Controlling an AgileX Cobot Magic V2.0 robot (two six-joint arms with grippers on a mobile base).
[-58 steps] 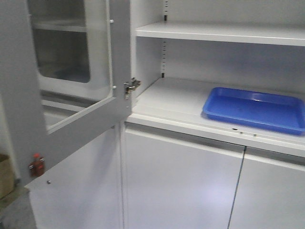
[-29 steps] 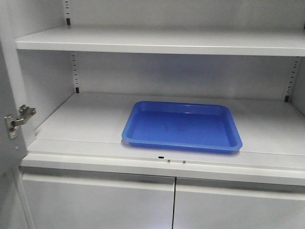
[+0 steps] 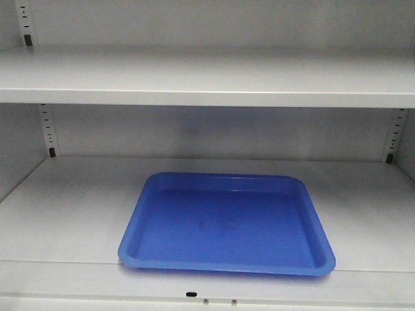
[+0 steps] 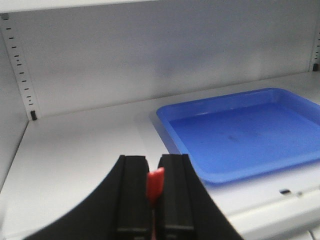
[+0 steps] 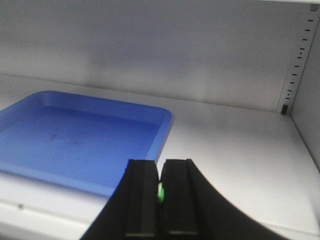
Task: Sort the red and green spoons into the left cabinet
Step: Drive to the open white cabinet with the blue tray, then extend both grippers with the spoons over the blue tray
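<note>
Left fingers point(image 4: 134, 195) clamped on red spoon point(image 4: 155, 183), right fingers point(image 5: 142, 200) clamped on green spoon point(image 5: 160, 193); blue tray point(image 3: 227, 266) on cabinet shelf point(image 3: 65, 214).

Flat white cabinet shelf board point(image 3: 65, 210) carries one shallow blue plastic tray point(image 3: 227, 223), flat, at 6 o'clock, near front edge.

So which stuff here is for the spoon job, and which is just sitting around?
For the job: bright red plastic spoon, pinched in the left gripper; bright green plastic spoon, pinched in the right gripper; white cabinet shelf.
Just there: flat blue plastic tray on that shelf, empty, maybe a landing spot; perforated back rails.
</note>
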